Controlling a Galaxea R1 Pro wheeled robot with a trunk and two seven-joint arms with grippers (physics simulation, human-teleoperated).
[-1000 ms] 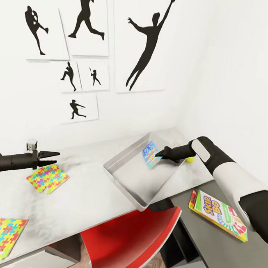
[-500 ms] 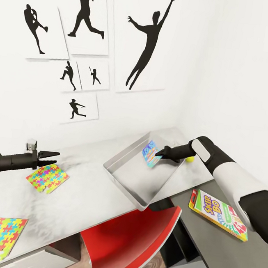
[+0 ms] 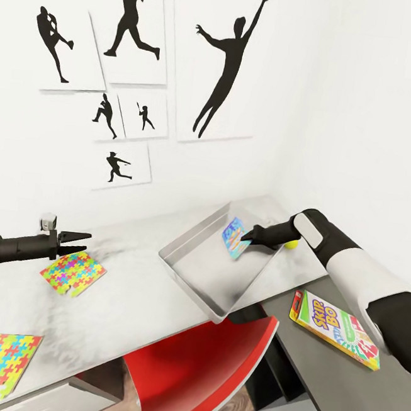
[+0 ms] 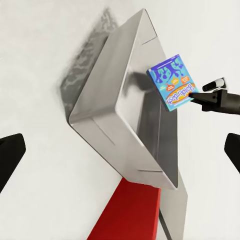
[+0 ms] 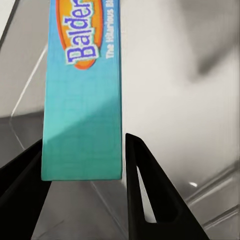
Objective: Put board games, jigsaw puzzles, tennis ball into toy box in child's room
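The right gripper (image 3: 245, 239) held the blue game (image 3: 233, 237) over the toy box (image 3: 189, 268) (jaws pinching its edge, maybe loosening), ready to drop it in. The left gripper (image 3: 81, 241), jaws spread, waited above a puzzle (image 3: 73, 272).

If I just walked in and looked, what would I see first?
Probably the right gripper holding a blue board game by its edge over the grey toy box on the white table. Next, the two bright jigsaw puzzles near the left gripper, which hovers open. A yellow-red game box lies on the dark grey top at the right, and a red chair sits below the table.
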